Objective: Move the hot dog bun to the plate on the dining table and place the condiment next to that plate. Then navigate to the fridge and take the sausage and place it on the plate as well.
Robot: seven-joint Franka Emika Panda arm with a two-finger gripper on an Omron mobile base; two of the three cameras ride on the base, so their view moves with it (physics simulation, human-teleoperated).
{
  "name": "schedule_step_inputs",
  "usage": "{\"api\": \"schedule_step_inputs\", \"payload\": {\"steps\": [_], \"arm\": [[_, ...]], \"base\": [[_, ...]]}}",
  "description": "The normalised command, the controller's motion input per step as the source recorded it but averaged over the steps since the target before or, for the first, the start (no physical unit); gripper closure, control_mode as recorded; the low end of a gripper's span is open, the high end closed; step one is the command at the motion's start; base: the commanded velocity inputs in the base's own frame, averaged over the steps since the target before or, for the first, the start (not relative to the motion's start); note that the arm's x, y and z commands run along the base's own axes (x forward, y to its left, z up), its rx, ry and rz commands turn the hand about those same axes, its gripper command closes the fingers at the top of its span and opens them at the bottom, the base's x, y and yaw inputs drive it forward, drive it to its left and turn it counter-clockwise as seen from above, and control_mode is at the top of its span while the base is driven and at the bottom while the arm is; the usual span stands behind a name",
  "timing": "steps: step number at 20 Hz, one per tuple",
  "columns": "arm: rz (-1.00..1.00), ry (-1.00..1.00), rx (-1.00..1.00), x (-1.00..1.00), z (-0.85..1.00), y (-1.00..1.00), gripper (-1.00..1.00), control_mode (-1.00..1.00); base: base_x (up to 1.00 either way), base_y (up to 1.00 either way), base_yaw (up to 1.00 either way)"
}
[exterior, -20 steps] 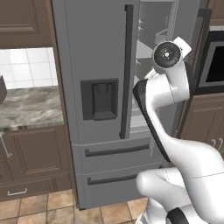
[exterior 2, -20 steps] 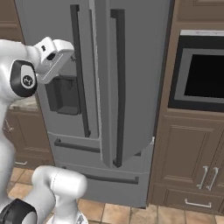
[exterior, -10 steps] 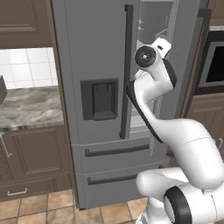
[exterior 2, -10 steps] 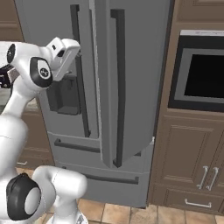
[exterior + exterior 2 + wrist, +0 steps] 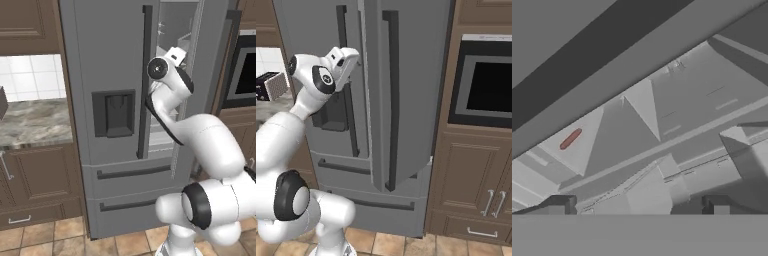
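My arm bends high at the smooth dark grey fridge, my pincer spread wide toward pale flat shelves and a slim reddish sausage.

The left base view looks from behind the arm, on its left side, forward at the fridge from close by. It sees past the open door into the shelves. The right base view looks from behind on the right side at the same fridge, near too, with the oven beside it. The hand view sits tilted, very close, and looks into the grey shelves.
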Motion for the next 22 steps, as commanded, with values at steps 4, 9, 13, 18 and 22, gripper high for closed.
{"api": "schedule_step_inputs", "payload": {"steps": [4,9,13,18,22], "arm": [[-0.05,0.0,-0.02,0.33,-0.07,-0.38,-1.0,-1.0],[-0.05,0.0,0.0,0.19,-0.05,-0.45,-1.0,-1.0],[-0.05,0.0,0.0,-0.05,0.0,-0.69,-1.0,-1.0],[-0.06,-0.04,0.01,-0.53,0.0,-0.85,-1.0,-1.0],[-0.06,-0.02,0.02,-0.58,0.01,-0.89,-1.0,-1.0]], "base": [[0.0,0.0,0.0],[0.0,0.0,0.0],[0.0,0.0,0.0],[0.0,0.0,0.0],[0.0,0.0,0.0]]}}
